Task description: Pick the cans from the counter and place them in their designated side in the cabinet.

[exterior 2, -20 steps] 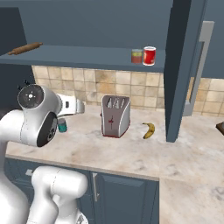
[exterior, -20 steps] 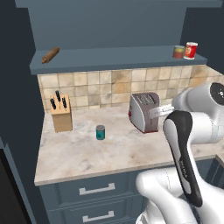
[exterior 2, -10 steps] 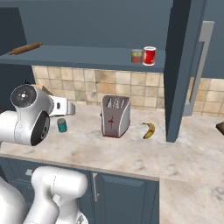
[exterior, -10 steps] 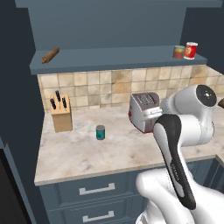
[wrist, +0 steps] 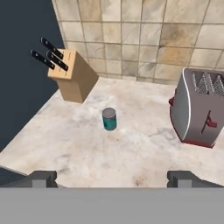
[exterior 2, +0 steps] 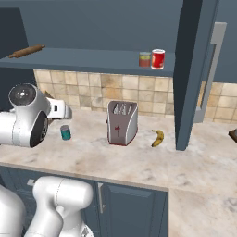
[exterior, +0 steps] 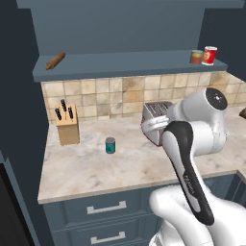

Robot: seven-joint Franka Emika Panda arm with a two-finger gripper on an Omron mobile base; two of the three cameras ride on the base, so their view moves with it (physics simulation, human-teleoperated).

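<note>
A teal-labelled can (exterior: 110, 145) (exterior 2: 65, 132) (wrist: 109, 119) stands upright on the beige counter (exterior: 91, 170) (exterior 2: 143, 159) (wrist: 83, 151), between the knife block and the toaster. A shorter can (exterior: 195, 57) (exterior 2: 145, 59) with a red-orange and yellow-green label sits at the right end of the cabinet shelf (exterior: 120, 65) (exterior 2: 88, 59), next to a red can (exterior: 209, 55) (exterior 2: 158, 59). My gripper (wrist: 112, 178) hovers above the counter, open and holding nothing. The teal can lies ahead of it, centred between the fingertips (wrist: 43, 177) and well apart from them.
A silver toaster (exterior: 156, 120) (exterior 2: 122, 122) (wrist: 201, 111) stands right of the teal can, and a knife block (exterior: 67, 126) (wrist: 72, 74) stands left of it. A banana (exterior 2: 158, 137) lies beyond the toaster. A rolling pin (exterior: 55, 60) (exterior 2: 27, 51) rests on the shelf's left end. A tall dark panel (exterior 2: 192, 74) borders the right.
My arm has swung and carried the hand leftward over the counter, nearer to the teal can. The cans have not moved, and the gripper has stayed open.
</note>
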